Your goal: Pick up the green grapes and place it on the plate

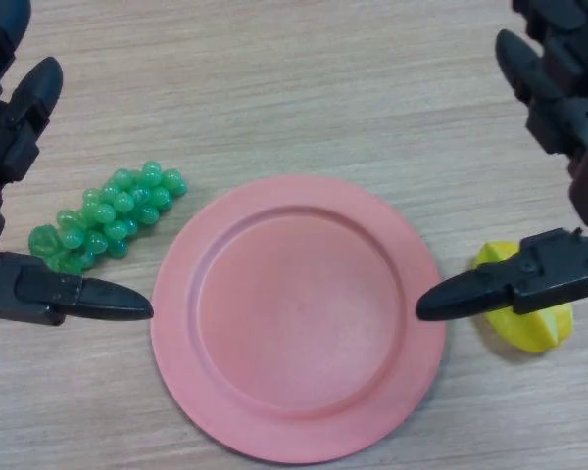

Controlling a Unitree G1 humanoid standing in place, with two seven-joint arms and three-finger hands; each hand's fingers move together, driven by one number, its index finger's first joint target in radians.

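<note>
Wooden table (304,88): left hand (20,289) spread open beside green grapes (108,215), empty

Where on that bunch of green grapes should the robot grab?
Probably across the bunch's middle, from above. The green grapes lie flat in a slanted cluster left of the pink plate, nearest the open left hand, so the fingers could straddle its narrow width.
</note>
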